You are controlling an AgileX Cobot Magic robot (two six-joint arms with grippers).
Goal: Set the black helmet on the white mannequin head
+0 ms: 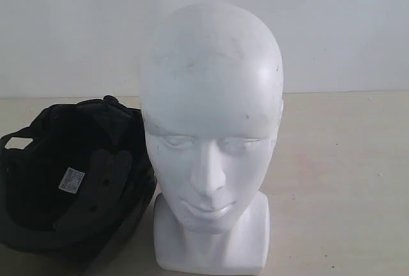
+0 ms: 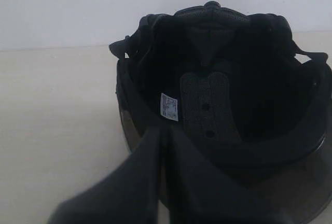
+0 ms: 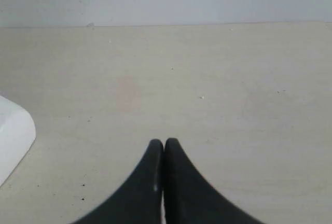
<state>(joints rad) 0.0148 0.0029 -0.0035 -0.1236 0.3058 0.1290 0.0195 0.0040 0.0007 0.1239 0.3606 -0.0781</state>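
Note:
The black helmet [image 1: 96, 161] lies on the table with its opening up, left of the white mannequin head [image 1: 211, 97] and touching it, showing its padded lining and a white label [image 1: 71, 179]. The head stands upright on its square neck base, bare. In the left wrist view my left gripper [image 2: 163, 130] is still short of the helmet [image 2: 228, 99], its fingers in front of the rim, shut on nothing. My right gripper [image 3: 164, 142] is shut on nothing over bare table, with a corner of the mannequin head's base [image 3: 13, 136] off to one side. Neither gripper shows in the exterior view.
The pale wooden table [image 1: 345, 174] runs back to a plain white wall [image 1: 345, 27]. Nothing else stands on the table in any view.

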